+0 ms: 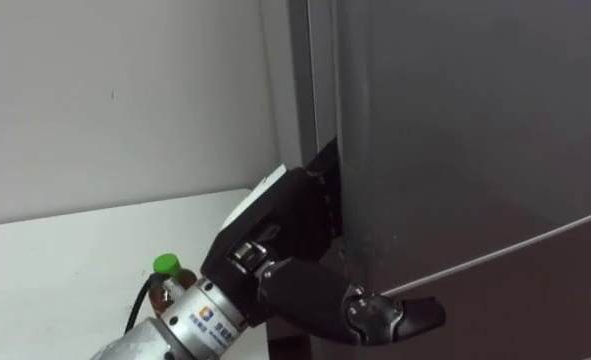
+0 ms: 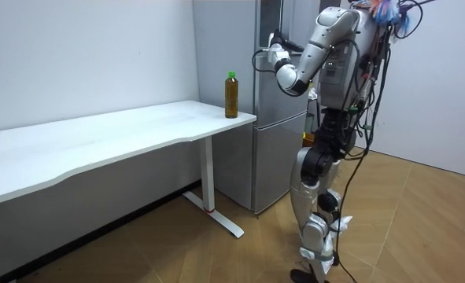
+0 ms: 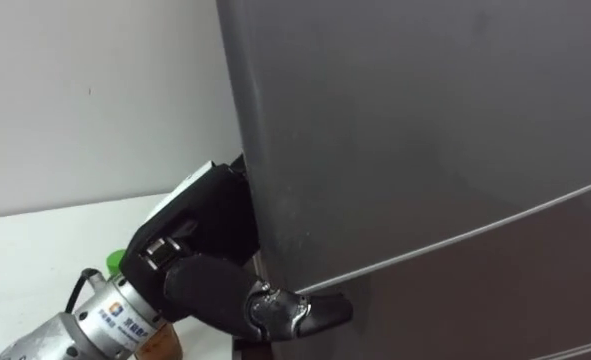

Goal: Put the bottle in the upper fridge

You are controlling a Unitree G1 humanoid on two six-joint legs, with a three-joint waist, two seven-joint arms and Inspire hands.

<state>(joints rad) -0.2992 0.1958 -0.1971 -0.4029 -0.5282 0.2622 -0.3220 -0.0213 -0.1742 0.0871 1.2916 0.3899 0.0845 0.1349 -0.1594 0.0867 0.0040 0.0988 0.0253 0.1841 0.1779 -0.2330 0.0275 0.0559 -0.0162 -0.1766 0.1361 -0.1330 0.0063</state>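
Robot's left hand [image 1: 285,240] was at fridge [image 1: 475,150] door edge, fingers hidden behind it, state unclear. Green-capped bottle [image 2: 231,96] stood on counter [image 2: 122,134] beside fridge; label unreadable.

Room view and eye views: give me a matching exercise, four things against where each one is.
1 green-capped brown bottle
2 long white table
3 tall grey fridge
4 black left hand

A at the fridge door's edge
B standing on the table's end by the fridge
C along the white wall
D at the room view's right of the table

Pairs: 1-B, 2-C, 3-D, 4-A
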